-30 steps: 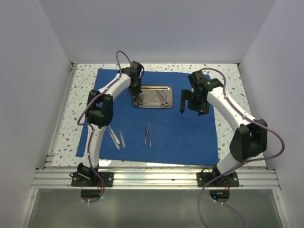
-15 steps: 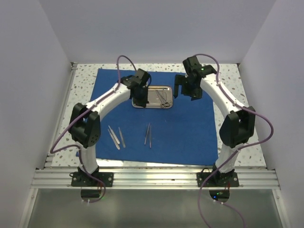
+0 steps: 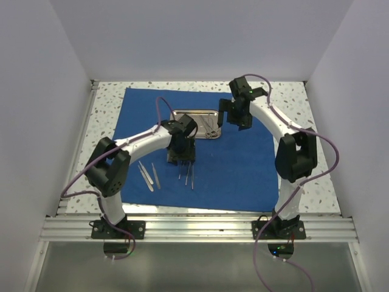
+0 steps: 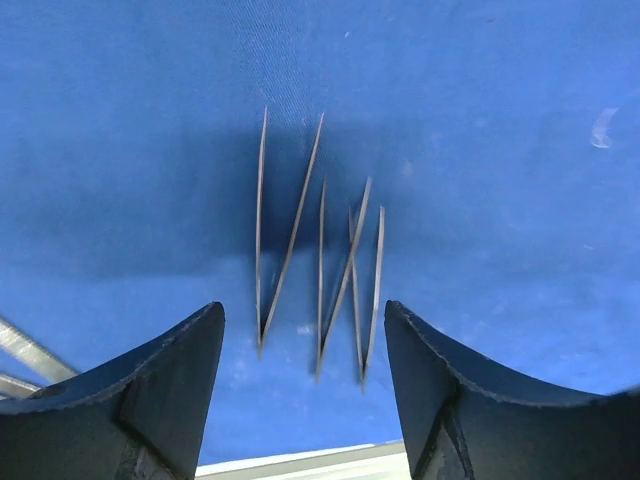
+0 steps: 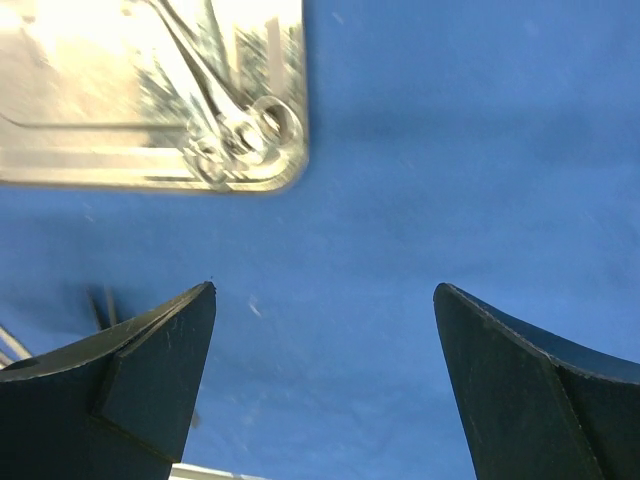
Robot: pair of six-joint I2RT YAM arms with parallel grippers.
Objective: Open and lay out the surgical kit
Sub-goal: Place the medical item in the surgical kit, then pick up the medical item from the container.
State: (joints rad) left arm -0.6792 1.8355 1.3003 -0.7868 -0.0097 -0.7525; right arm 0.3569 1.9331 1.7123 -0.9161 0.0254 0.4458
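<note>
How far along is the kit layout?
Done: blue wrap spread flat, tweezers and a centre group of instruments laid on it. In hand: nothing; left gripper hovers open over the centre group. Left: ring-handled instruments in the steel tray, right gripper open nearby.

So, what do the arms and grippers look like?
The left arm and right arm have white curved links with bulky black joints; a thin purple cable loops along each. The left gripper and right gripper have dark, wedge-shaped fingers.

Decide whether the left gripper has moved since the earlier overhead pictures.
Yes. The left gripper has drawn back from the steel tray, toward the picture's bottom, and now hangs over the thin instruments on the blue cloth.
</note>
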